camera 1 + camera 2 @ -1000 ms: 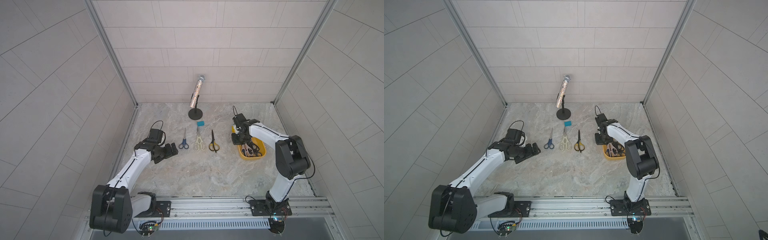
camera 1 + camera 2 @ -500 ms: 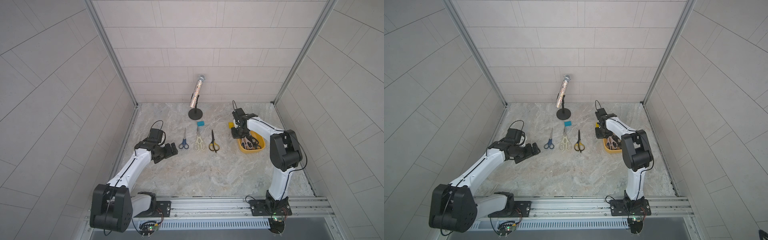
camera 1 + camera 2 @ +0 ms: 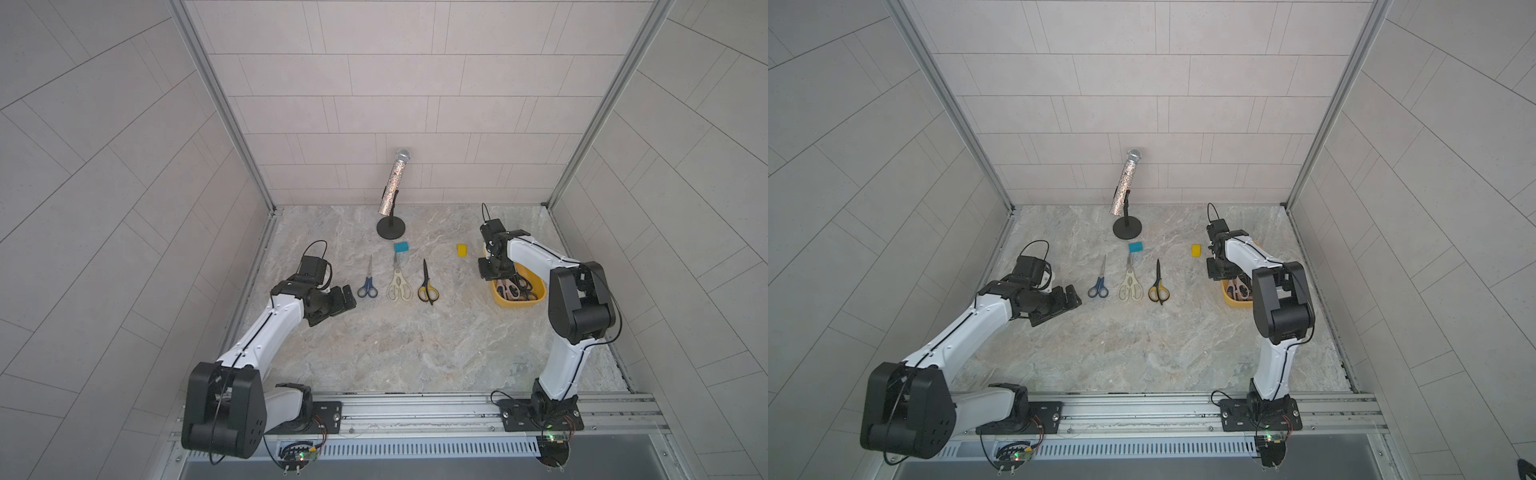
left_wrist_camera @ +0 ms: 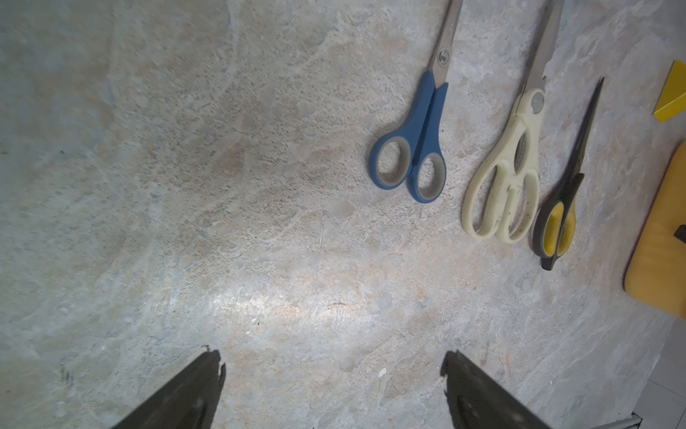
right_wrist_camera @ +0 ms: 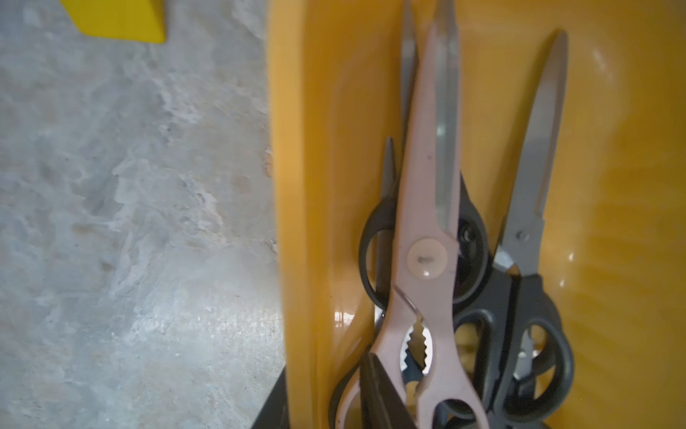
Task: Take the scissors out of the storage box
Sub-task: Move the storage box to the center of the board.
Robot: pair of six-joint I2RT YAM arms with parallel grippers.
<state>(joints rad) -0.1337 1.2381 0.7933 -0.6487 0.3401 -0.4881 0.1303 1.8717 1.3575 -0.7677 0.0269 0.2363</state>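
Three scissors lie in a row on the table: a blue pair, a cream pair and a black-yellow pair. The yellow storage box sits at the right and holds a pale pink pair lying over several black-handled pairs. My right gripper straddles the box's left wall, one finger outside and one inside, the jaws slightly apart. Left of the blue pair, my left gripper stands open over bare table.
A glittery microphone on a black stand is at the back centre. A small teal block lies past the cream pair's tips. A small yellow block lies just left of the box's far end. Tiled walls close three sides.
My right gripper has shifted right along with the box's far end, and its jaws still straddle the wall. The right elbow has swung. The left arm has not moved.
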